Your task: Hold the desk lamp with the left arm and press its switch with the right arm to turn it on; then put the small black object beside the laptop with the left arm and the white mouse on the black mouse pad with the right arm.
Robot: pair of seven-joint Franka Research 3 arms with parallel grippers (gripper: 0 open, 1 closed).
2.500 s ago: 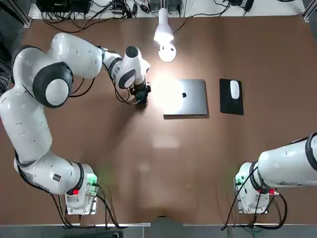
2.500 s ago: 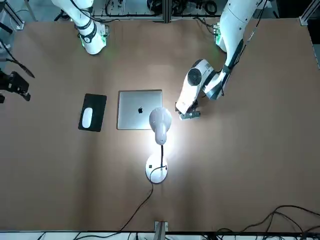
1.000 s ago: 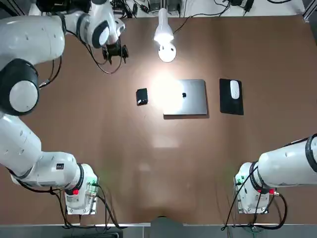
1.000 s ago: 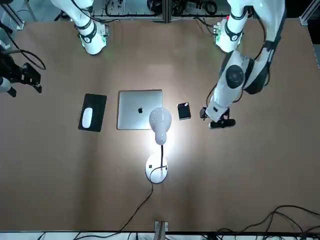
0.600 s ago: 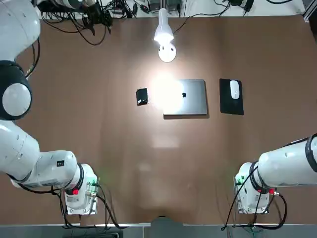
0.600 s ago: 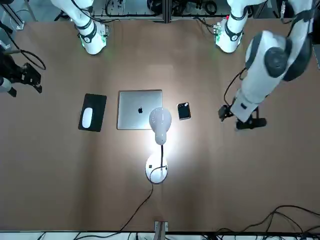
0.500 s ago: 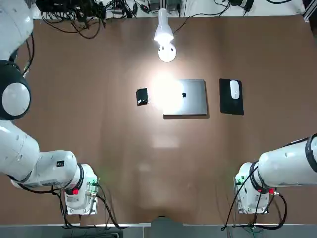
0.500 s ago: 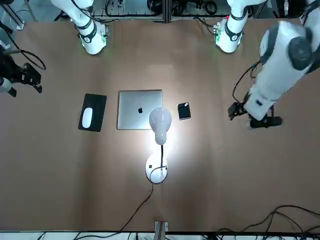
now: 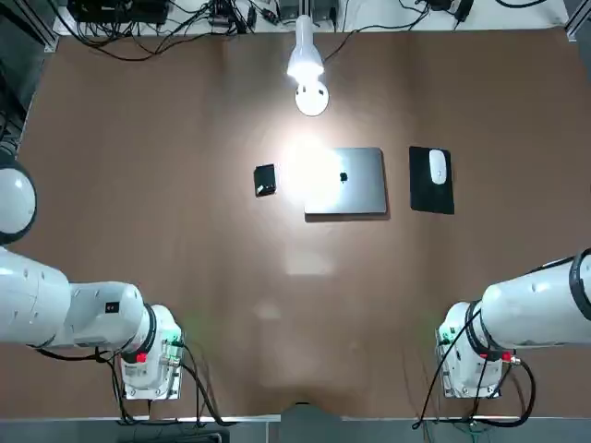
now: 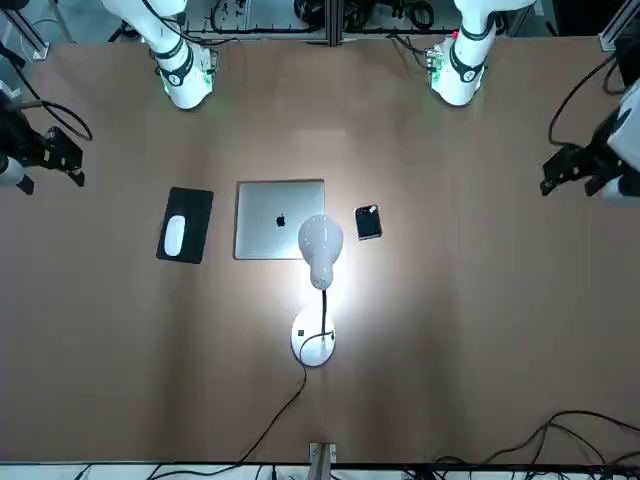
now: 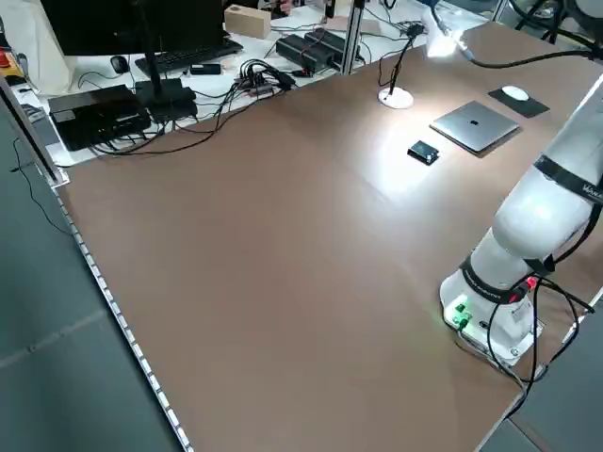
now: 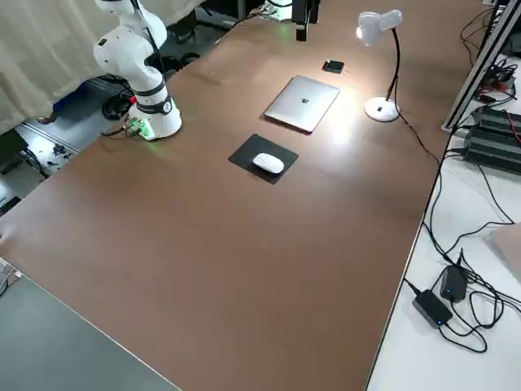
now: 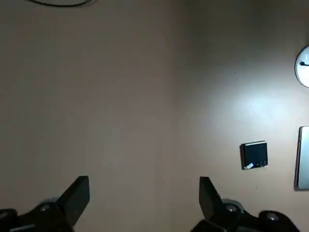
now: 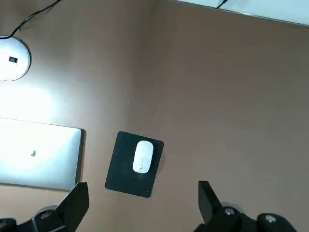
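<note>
Hovering wide-open — left gripper (image 13: 144, 203), empty.

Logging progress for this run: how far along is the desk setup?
All steps look done. The desk lamp is lit, the small black object lies beside the laptop, and the white mouse sits on the black mouse pad. The left gripper and right gripper hold nothing. Nothing appears left.

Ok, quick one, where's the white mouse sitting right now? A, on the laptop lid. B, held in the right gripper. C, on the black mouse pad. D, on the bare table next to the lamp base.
C: the white mouse lies on the black mouse pad, on the far side of the closed laptop from the small black object, with no gripper near it.
</note>
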